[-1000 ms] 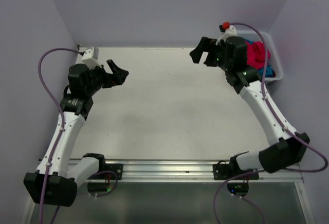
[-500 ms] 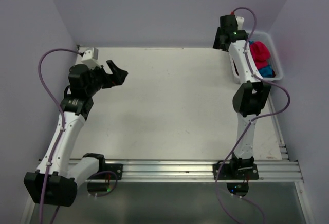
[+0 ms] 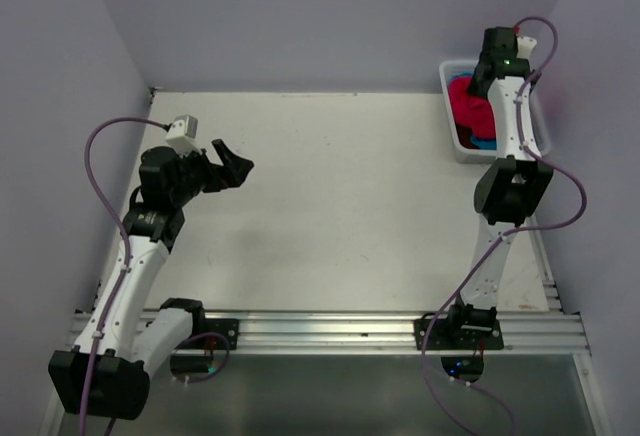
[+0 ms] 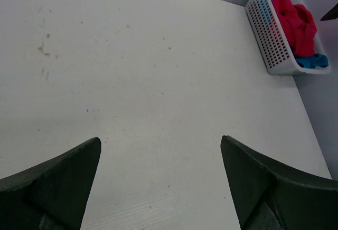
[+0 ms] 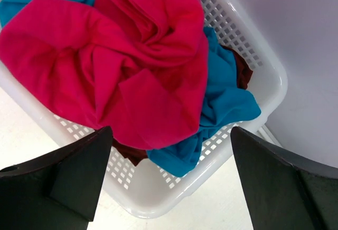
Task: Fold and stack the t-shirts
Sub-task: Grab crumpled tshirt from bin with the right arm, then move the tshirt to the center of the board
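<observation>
Bright red-pink, turquoise blue and dark red cloth t-shirts point(image 5: 121, 66) are being contained in a white plastic basket point(image 5: 158, 195); the right gripper point(image 5: 171, 130) is being held open, empty, above them, the left gripper point(image 4: 160, 139) open over the white table point(image 4: 158, 56).

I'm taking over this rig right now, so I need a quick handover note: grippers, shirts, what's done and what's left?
Left gripper: open, empty, above the table.
Right gripper: open, empty, hovering over the white basket at the table's far right corner.
Shirts: all crumpled in the basket, with the red-pink shirt on top, the turquoise shirt under it and the dark red shirt lowest.
Done: nothing folded or stacked.
Left: take out each shirt, fold it, and stack all three.
</observation>
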